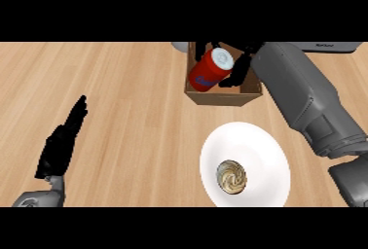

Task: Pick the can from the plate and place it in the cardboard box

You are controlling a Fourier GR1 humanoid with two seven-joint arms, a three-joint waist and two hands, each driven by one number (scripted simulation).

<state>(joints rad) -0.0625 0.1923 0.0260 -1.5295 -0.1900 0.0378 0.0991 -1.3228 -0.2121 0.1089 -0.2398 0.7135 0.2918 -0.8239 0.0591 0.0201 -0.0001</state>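
We find the right robot hand (241,65) open beside the can (211,69), tilted in the box (223,95) at the worktop's far edge — withdraw the hand.

Red can (210,69) carries blue label patch, lettering unreadable. No other text legible.

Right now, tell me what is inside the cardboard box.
The red can, tilted, is inside the cardboard box, with the right hand open beside it. Part of the box's floor shows beside the can.
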